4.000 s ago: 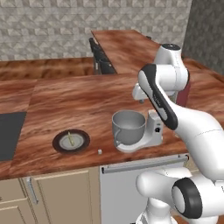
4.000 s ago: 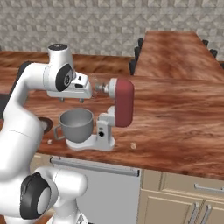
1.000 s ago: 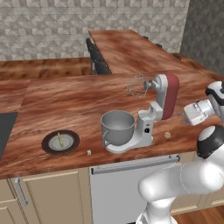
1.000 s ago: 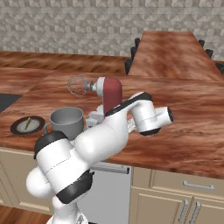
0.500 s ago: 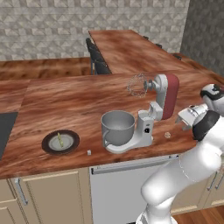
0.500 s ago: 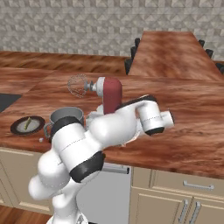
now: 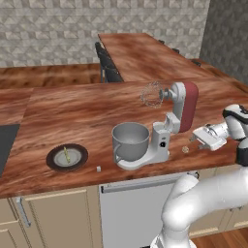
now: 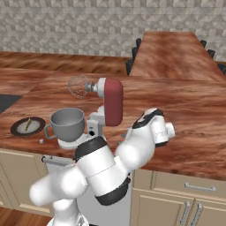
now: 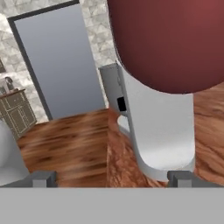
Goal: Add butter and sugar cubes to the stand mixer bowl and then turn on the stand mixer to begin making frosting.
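A red-headed stand mixer (image 7: 169, 126) stands near the front edge of a wood-grain surface (image 7: 82, 109) in a rendered kitchen, its head tilted up so the wire whisk (image 7: 151, 94) hangs in the air, clear of the bowl. The grey metal stand mixer bowl (image 7: 130, 140) sits on the mixer's pale base, its handle turned to the left. Toward the surface's left end, well apart from the mixer, the slim yellow butter (image 7: 67, 155) lies on a dark round plate (image 7: 67, 157). A single white sugar cube (image 7: 98, 169) rests on the bare wood between the plate and the bowl, just beside the front edge. A small round tan object (image 7: 185, 149), too small to identify, lies on the surface beside the mixer's right side.

The robot's tool (image 7: 206, 138) hovers to the right of the mixer, its jaws spread wide and holding nothing. In the hand view, the tool's two fingertips (image 9: 42, 178) frame the back of the mixer's red head and pale column close ahead, without touching them. In the right base view the white arm reaches over the front edge beside the mixer, hiding the tool.
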